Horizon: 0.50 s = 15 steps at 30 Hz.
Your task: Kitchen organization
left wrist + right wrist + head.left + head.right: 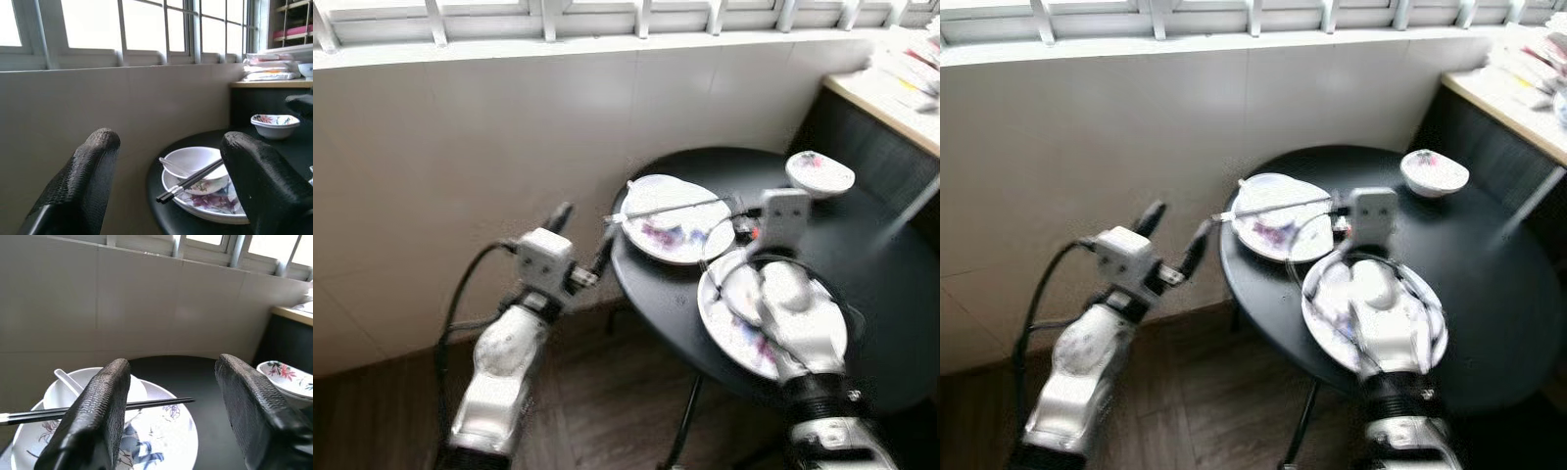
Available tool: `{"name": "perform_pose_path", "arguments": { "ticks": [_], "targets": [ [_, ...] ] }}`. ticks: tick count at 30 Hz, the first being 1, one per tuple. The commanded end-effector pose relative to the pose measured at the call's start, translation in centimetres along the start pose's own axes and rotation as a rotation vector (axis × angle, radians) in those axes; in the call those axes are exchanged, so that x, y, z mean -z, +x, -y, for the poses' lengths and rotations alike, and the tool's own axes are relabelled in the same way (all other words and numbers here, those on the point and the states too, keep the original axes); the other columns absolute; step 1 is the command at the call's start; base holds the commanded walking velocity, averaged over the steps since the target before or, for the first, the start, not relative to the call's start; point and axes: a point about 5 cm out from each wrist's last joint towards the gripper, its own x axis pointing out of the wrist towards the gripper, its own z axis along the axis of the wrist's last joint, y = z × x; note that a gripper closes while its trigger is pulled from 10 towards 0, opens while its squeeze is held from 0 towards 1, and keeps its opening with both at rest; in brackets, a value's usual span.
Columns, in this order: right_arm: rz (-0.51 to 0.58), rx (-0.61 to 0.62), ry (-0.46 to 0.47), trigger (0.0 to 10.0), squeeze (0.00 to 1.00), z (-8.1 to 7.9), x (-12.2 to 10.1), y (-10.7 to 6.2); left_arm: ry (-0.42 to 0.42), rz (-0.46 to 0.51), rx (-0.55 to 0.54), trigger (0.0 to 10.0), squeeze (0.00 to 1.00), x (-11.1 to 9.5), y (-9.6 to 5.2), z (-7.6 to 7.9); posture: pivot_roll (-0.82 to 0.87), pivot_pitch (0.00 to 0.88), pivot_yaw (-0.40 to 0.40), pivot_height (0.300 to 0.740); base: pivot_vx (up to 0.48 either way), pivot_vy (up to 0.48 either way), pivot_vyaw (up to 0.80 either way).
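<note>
Reaching over round black table (pixel 862 294), right gripper (pixel 171 396) spread wide above near plate (pixel 729 328) | hovering off table's edge, left gripper (pixel 166 176) also spread | risking chopsticks (pixel 671 208) rolling off far plate (pixel 671 235) and bowl (pixel 193 161) if nudged

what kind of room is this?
Likely a home dining nook or kitchen corner: a round black table with a used bowl, spoon and chopsticks on a floral plate, beside a counter under barred windows.
</note>
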Motion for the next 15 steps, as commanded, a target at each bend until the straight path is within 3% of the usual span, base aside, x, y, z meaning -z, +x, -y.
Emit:
{"name": "perform_pose_path", "arguments": {
  "ticks": [1, 4, 7, 10, 15],
  "targets": [
    [0.005, 0.039, -0.046, 10.0, 0.00, 1.6, -0.1, -0.1, -0.011, 0.023, 0.037, 10.0, 0.00, -0.4, 0.5, 1.0, 0.00, 0.000, -0.062, 0.740, 0.000, 0.000, 0.00],
    [-0.039, 0.047, 0.002, 10.0, 0.00, 1.6, 0.5, -0.2, -0.012, 0.020, 0.039, 10.0, 0.00, -0.3, 0.6, 1.3, -0.01, 0.000, -0.064, 0.740, 0.000, 0.000, -0.52],
    [-0.064, 0.003, -0.020, 10.0, 0.00, 1.4, 0.8, -0.3, -0.013, 0.020, 0.039, 10.0, 0.00, -0.3, 0.6, 1.3, -0.01, 0.000, -0.065, 0.740, 0.000, 0.000, 0.00],
    [-0.155, -0.023, 0.015, 10.0, 0.00, 1.2, 2.0, -0.4, -0.013, 0.017, 0.038, 10.0, 0.00, -0.3, 0.6, 1.2, -0.01, 0.000, -0.066, 0.740, 0.000, 0.000, 0.00],
    [-0.309, -0.217, 0.022, 10.0, 0.00, 0.8, 3.7, -0.6, -0.012, 0.014, 0.043, 10.0, 0.00, -0.3, 0.7, 1.2, -0.01, 0.000, -0.063, 0.740, 0.000, 0.000, 0.00]
  ]
}}
